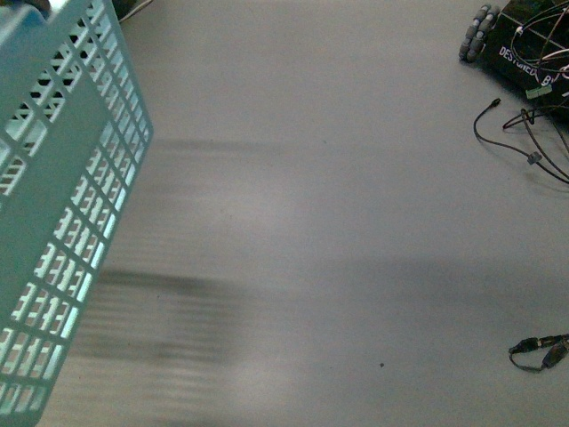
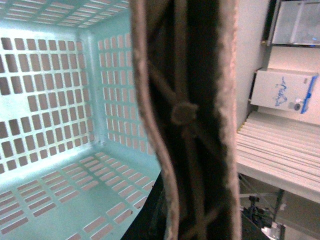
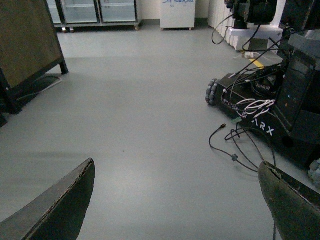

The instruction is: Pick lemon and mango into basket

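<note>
The right fingers [image 3: 60,210] stand spread wide, nothing between them. Whether the left fingers are closed I cannot tell; a brown handle [image 2: 185,115] fills that wrist view. The basket [image 1: 62,178] hangs tilted at 9 o'clock, and what shows of its inside is empty. Lemon and mango are out of sight, so level it first, then search. Grey floor [image 1: 311,222]; another robot base [image 1: 533,44] and loose cables [image 1: 507,142] at 2 o'clock.

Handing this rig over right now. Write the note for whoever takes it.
Right gripper: open, empty, above the floor.
Left gripper: close up in its wrist view; open or shut unclear.
Basket: tilted at the front view's left edge; the visible inside holds no fruit.
Lemon, mango: in no view.
Done: nothing shown. Left: find both fruits, put them in.
</note>
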You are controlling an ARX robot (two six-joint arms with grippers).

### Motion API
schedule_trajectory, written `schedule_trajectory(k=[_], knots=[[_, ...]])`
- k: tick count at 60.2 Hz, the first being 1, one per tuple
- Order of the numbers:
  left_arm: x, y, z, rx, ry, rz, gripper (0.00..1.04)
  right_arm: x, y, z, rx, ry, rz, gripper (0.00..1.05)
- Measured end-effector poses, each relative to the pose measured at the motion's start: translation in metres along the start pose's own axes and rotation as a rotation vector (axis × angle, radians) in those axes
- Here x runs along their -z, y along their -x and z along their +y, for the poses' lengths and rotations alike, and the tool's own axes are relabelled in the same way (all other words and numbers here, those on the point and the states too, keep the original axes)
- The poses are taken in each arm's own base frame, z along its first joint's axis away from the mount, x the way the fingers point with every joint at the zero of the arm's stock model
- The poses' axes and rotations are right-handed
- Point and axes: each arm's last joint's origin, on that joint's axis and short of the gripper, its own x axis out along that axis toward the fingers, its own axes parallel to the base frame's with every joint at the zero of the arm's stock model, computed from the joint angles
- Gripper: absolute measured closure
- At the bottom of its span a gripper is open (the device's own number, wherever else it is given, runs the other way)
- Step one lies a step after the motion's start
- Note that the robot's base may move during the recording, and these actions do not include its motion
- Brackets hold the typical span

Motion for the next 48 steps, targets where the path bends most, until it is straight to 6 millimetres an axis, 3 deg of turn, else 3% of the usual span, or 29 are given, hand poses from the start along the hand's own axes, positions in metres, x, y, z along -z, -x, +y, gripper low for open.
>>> schedule_trajectory(k=[12, 17, 48], knots=[[0.011, 0.055, -0.017, 0.095, -0.013, 0.021, 0.99, 0.000, 0.000, 0.000, 0.000, 0.000, 0.000, 0.09], [0.013, 0.066, -0.022, 0.131, -0.023, 0.026, 0.99, 0.000, 0.000, 0.000, 0.000, 0.000, 0.000, 0.09], [0.013, 0.067, -0.023, 0.131, -0.032, 0.020, 0.99, 0.000, 0.000, 0.000, 0.000, 0.000, 0.000, 0.09]])
